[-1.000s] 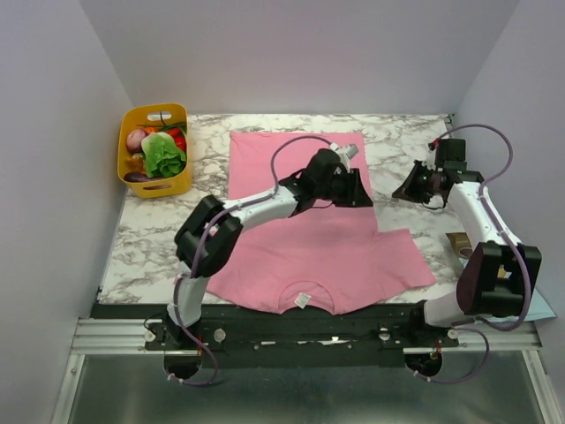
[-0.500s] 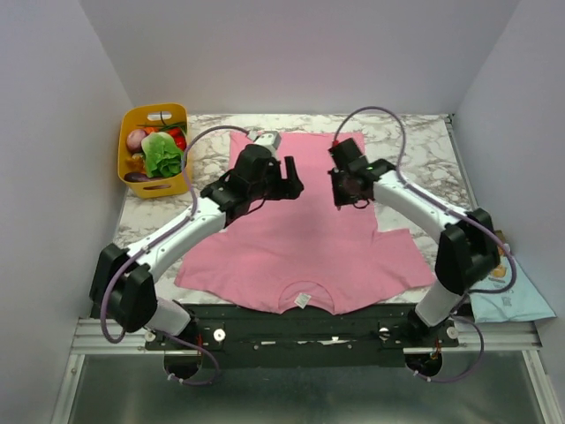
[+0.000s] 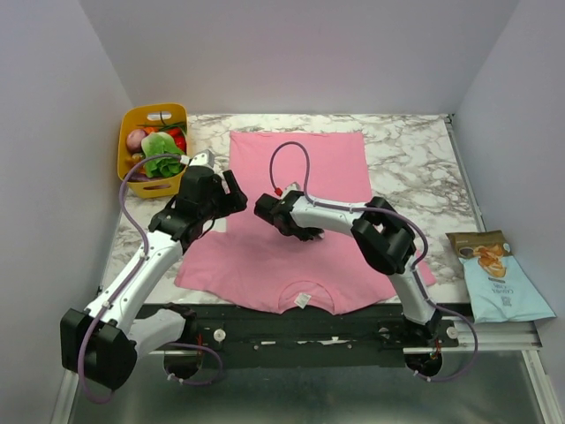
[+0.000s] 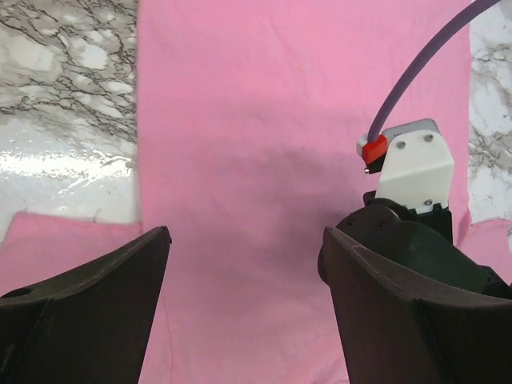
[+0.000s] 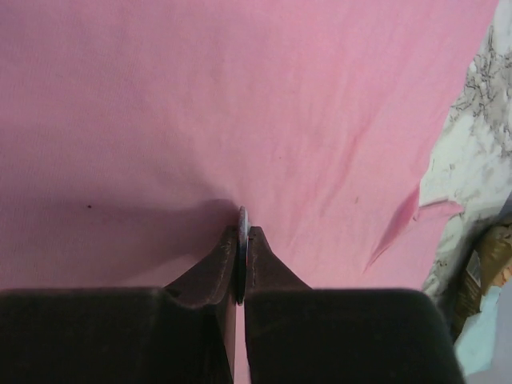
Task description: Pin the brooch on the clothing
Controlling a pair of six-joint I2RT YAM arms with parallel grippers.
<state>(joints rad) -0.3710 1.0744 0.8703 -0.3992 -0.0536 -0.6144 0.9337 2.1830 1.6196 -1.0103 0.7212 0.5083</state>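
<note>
right fingers [image 5: 254, 250] pinching brooch [image 5: 242, 220] edge-on, down near middle of pink shirt [image 3: 300, 159] | left fingers [image 3: 231, 192] spread wide, hovering by shirt's left side | risk: skinny edge grip, brooch could twist or pop out when pushed; fabric unheld, might bunch

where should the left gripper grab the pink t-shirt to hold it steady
Likely the side edge of the T-shirt next to the sleeve, approached from the marble table side. The cloth lies flat with no fold to pinch, and that edge lies close under the open left gripper, away from the right gripper holding the brooch.
</note>
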